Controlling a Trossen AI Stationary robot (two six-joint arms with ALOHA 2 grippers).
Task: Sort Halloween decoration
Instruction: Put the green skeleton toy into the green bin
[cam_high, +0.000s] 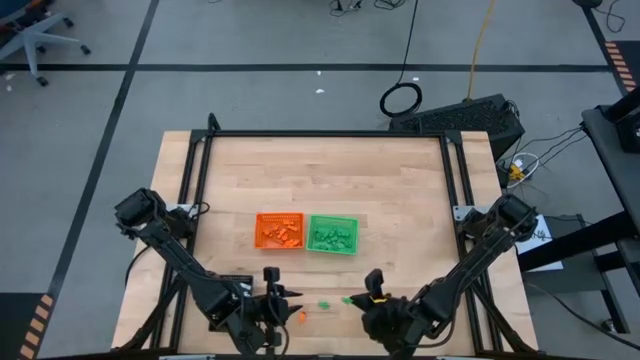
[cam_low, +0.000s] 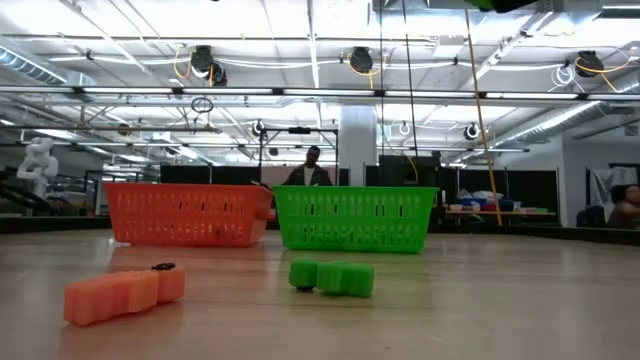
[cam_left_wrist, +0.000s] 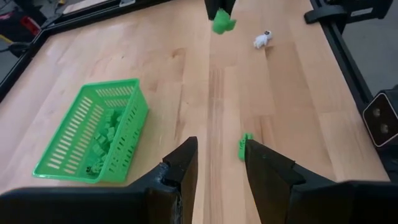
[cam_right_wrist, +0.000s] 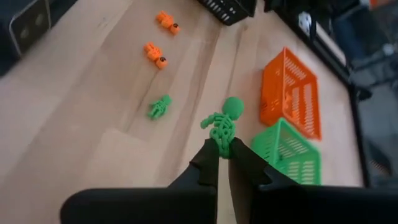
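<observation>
High view first: the wooden table (cam_high: 400, 180) fills the middle of the floor, with both dark arms reaching in from its left and right sides. At its centre sit two square mesh trays side by side, the orange tray (cam_high: 279, 231) and the green tray (cam_high: 332, 234), each already holding trinkets of its own colour. I can read no brand, label or writing on either tray or on the table.

The right gripper (cam_right_wrist: 223, 163) hangs over the near part of the table, raised off the wood, its fingers clamped on the legs of a small green skeleton figure (cam_right_wrist: 222, 122) that sticks out beyond the tips. The left gripper (cam_left_wrist: 219, 163) hangs near the front edge with its fingers parted and nothing between them.

Loose pieces lie on the bare wood in front of the trays: a green trinket (cam_left_wrist: 244, 147) just beyond the left fingertips, two orange trinkets (cam_right_wrist: 155, 55) farther off, and a white trinket (cam_left_wrist: 262, 40) well apart toward the table's right side.
</observation>
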